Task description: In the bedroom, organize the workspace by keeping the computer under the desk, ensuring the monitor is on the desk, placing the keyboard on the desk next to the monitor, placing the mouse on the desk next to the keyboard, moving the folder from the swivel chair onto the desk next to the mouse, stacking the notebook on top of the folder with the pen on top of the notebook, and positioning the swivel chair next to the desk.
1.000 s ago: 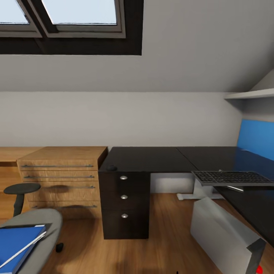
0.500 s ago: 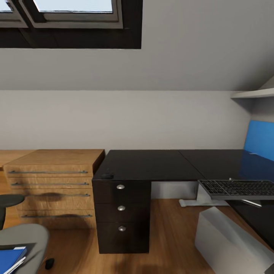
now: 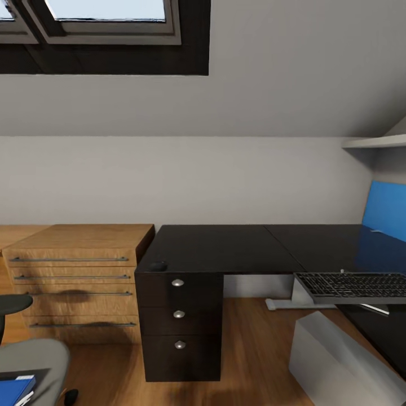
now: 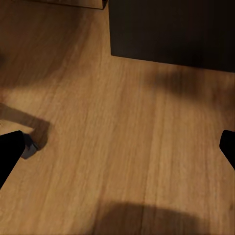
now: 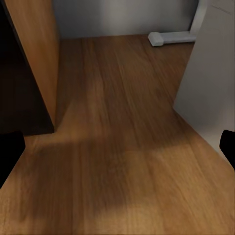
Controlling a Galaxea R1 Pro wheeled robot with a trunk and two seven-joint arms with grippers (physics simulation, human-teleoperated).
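- The swivel chair (image 3: 31, 361) sits at the far left of the head view, cut by the frame edge, well apart from the bench; the blue folder (image 3: 14, 389) lies on its seat, only a corner showing.
- A light wooden dresser (image 3: 79, 276) stands just beside the bench's drawer unit (image 3: 179, 324).
- The mouse (image 3: 157, 265) rests on the bench (image 3: 225, 248) at its front left corner, above the drawers.
- The keyboard (image 3: 355, 285) lies at the right, overhanging the bench's inner edge; a clumsy reach or a nudge from the trunk could tip it to the floor.
- The computer (image 3: 338, 361) stands tilted on the floor beside the right wing, close to the robot's path; in the right wrist view its pale side (image 5: 208, 83) is near, so driving forward risks knocking it.
- The left pincer (image 4: 117, 147) has its tips wide apart at the frame edges over bare floor, holding nothing; the right pincer (image 5: 117, 147) is likewise spread and empty.
- With the folder nearly out of sight, a blind reach for it would likely miss or shove the chair away.
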